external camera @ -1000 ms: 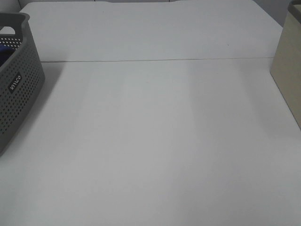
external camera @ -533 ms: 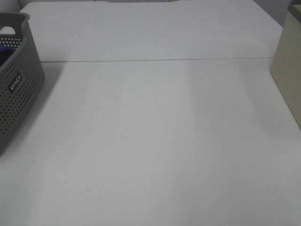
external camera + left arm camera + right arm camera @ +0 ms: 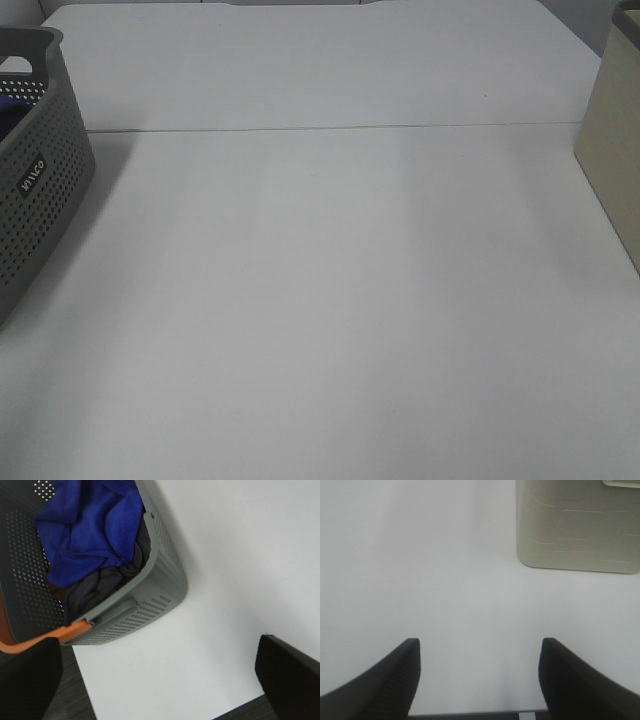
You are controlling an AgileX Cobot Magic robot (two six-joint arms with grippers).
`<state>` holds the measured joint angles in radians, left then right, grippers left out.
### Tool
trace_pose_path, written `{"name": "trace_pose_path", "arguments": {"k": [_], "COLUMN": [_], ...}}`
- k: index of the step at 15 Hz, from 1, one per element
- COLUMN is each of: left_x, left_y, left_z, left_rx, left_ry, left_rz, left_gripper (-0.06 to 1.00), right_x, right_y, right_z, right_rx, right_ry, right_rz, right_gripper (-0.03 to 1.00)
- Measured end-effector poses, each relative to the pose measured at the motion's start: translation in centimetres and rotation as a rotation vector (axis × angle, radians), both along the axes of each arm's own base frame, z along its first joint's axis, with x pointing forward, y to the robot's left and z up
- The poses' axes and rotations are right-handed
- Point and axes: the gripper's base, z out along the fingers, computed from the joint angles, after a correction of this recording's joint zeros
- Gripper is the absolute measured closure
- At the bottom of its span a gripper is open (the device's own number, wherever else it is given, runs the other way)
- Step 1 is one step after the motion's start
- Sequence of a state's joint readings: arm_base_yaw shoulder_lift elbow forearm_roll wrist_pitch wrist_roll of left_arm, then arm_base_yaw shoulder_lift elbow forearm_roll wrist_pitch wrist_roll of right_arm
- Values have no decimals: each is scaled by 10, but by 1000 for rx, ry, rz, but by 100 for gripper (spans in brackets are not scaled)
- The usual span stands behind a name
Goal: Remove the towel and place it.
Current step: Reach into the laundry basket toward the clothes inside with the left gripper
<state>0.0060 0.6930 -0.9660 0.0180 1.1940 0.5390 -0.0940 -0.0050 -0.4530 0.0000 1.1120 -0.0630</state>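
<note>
Nothing has stirred, so the job hasn't begun.
The left gripper (image 3: 160, 680) and right gripper (image 3: 480, 680) hang empty, jaws spread wide, over the table (image 3: 350, 300). Beyond, the towel (image 3: 85, 525) lies bunched in the grey basket (image 3: 155, 585), unmoved.

White table (image 3: 330, 300), 1 seam running left-right across its far part. Grey perforated basket (image 3: 40, 190) at left edge; beige bin (image 3: 615, 150), possibly plastic, at right edge.

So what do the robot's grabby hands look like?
Only the ends show. The left gripper has two plain black, blocky fingers. The right gripper has two black fingers with rounded outer edges and a faintly ribbed surface. No cables or markings are visible.
</note>
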Motion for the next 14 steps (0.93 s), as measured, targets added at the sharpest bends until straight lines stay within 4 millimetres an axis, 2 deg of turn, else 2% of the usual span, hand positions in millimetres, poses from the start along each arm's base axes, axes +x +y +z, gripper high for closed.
{"name": "trace_pose_path", "arguments": {"k": [2, 3, 4, 5, 8, 9, 11, 14], "left_x": [39, 48, 67, 109, 178, 190, 235, 281], "left_y": [3, 4, 4, 7, 22, 25, 32, 35], "left_z": [9, 11, 13, 12, 5, 6, 8, -8], "left_rx": [112, 132, 160, 220, 482, 520, 588, 633], "left_ry": [71, 85, 116, 171, 286, 295, 290, 323], "left_rz": [-81, -97, -128, -180, -269, -278, -276, -337], "left_gripper": [-4, -4, -4, -4, -4, -4, -3, -3], "right_x": [0, 0, 0, 0, 0, 0, 0, 0], "right_y": [0, 0, 0, 0, 0, 0, 0, 0], "right_z": [0, 0, 0, 0, 0, 0, 0, 0], "right_rx": [0, 0, 0, 0, 0, 0, 0, 0], "right_ry": [0, 0, 0, 0, 0, 0, 0, 0], "right_rz": [0, 0, 0, 0, 0, 0, 0, 0], "right_gripper": [29, 29, 29, 29, 29, 29, 29, 29]}}
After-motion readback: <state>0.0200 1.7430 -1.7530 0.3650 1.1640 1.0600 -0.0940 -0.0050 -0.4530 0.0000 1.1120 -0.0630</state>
